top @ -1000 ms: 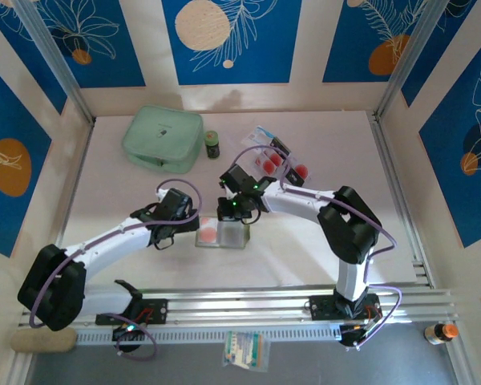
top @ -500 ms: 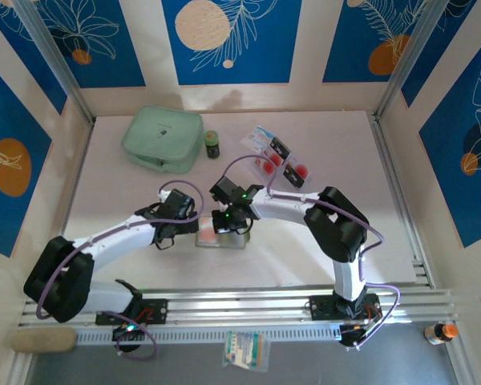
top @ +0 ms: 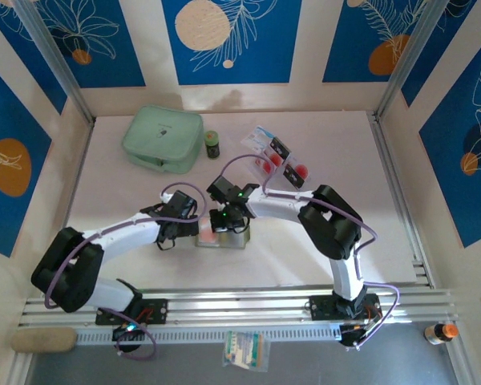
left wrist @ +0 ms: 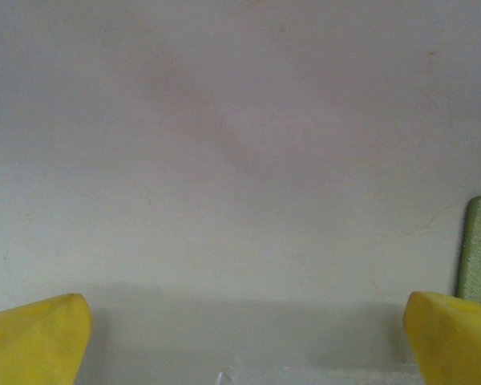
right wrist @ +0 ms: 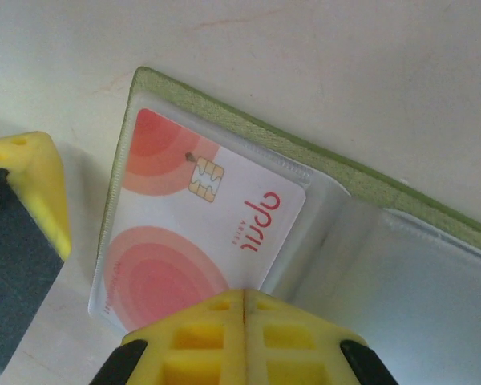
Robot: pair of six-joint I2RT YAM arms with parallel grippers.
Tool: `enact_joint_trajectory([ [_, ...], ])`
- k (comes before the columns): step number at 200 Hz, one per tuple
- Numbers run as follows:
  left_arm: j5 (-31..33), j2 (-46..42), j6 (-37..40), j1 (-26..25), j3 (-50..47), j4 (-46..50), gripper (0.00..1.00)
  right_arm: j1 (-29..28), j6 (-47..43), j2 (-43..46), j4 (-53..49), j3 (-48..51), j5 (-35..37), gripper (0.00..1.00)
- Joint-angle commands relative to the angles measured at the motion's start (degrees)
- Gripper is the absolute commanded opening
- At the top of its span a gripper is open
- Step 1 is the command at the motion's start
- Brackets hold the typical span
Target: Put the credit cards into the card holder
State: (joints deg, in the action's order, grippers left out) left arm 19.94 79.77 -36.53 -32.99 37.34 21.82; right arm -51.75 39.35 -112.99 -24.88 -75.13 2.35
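Lying open on the table [top: 385, 160] near the middle is one holder [top: 234, 239], and it is sitting between the two claws. One whitish card [right wrist: 200, 216] with two red dots is resting inside the clear left sleeve of the holder. The right claw [right wrist: 244, 321] is pressing its fingers fully together, and its tips are sitting right at the near edge of this card; I cannot tell if they are pinching it or only touching it. The left claw [left wrist: 240, 341] is standing wide and holding nothing, just beside the left edge of the holder, whose green rim is showing near its right finger. At least four other cards [top: 279, 160], some with red dots and some black, are lying in a loose group behind the holder, apart from both claws. One mint pouch [top: 162, 138] and one small dark jar [top: 212, 143] are standing at the back left.
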Motion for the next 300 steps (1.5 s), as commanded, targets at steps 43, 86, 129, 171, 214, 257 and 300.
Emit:
enact_joint_trajectory([
  [43,-0.18,0.14,0.76,0.65,-0.34,-0.16,1.0,-0.37,-0.68,-1.41,-0.69,-2.1,-2.61,0.0],
  [86,-0.6,-2.2,1.42,0.67,0.3,0.88,1.0,0.3,-1.29,2.38,-1.13,-0.64,-1.93,0.0],
  [129,-2.36,-5.84,1.9,0.7,2.62,2.41,1.0,2.45,-2.04,8.32,-1.41,3.77,0.3,0.0],
  [171,-6.88,-7.31,1.97,0.44,5.87,3.26,1.0,5.99,-1.91,11.98,-0.03,8.92,-0.16,0.06],
  [214,-11.0,-8.35,0.52,-1.44,6.08,0.3,1.0,7.43,-1.6,11.81,1.87,11.19,-1.03,0.07],
  [257,-11.68,-6.64,-0.94,-5.42,5.9,-2.1,1.0,8.21,-1.38,11.06,3.17,12.68,-0.94,0.06],
  [300,-11.18,-3.11,-1.66,-8.85,5.73,-3.98,1.0,9.17,-1.82,10.16,3.6,13.2,-1.62,0.06],
])
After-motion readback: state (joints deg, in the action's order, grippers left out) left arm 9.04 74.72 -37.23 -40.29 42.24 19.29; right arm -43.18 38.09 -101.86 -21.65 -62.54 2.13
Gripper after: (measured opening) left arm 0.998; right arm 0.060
